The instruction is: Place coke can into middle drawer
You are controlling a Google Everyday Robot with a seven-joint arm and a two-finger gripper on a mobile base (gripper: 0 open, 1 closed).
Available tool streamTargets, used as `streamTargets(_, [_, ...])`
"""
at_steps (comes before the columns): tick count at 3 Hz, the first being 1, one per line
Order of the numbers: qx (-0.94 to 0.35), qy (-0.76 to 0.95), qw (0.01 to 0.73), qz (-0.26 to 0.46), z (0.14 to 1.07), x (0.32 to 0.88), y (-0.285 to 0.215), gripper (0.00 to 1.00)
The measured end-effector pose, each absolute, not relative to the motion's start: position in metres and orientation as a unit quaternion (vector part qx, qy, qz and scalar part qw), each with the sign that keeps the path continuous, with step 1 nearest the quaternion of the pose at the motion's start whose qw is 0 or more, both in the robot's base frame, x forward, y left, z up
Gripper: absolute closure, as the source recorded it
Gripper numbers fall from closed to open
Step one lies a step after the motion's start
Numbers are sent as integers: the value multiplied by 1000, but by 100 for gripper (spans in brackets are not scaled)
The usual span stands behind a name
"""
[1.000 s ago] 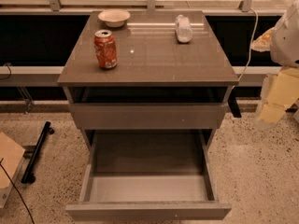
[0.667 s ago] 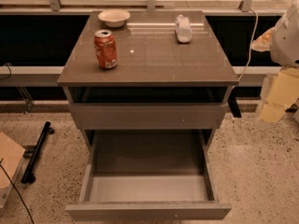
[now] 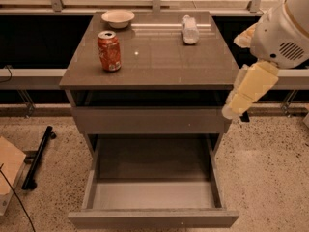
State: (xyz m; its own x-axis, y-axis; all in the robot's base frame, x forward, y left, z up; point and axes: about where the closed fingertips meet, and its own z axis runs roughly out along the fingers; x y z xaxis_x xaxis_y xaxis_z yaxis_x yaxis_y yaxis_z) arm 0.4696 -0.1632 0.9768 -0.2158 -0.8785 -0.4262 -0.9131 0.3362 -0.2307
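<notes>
The coke can (image 3: pixel 109 50), red-orange with a silver top, stands upright on the left part of the cabinet top (image 3: pixel 159 66). The middle drawer (image 3: pixel 153 218) is pulled wide open low at the front, and its pale grey floor is bare. My gripper (image 3: pixel 232 112) hangs at the end of the pale arm, beside the cabinet's right front corner. It is higher than the cabinet top, well to the right of the can, and holds nothing.
A pale bowl (image 3: pixel 118 18) sits at the back left of the top and a clear plastic bottle (image 3: pixel 189 29) lies at the back right. The upper drawer front (image 3: pixel 149 120) is closed. A black bar (image 3: pixel 38 156) and a board (image 3: pixel 8 170) lie on the floor at the left.
My arm has swung left, bringing the gripper closer to the cabinet's right front corner. The can, bowl, bottle and drawer have not moved.
</notes>
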Motion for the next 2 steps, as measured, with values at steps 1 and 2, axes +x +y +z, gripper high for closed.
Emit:
streamTargets(1, [-578, 760, 286, 80, 973, 489, -129, 0])
streamTargets(2, [-580, 745, 310, 113, 969, 505, -103, 0])
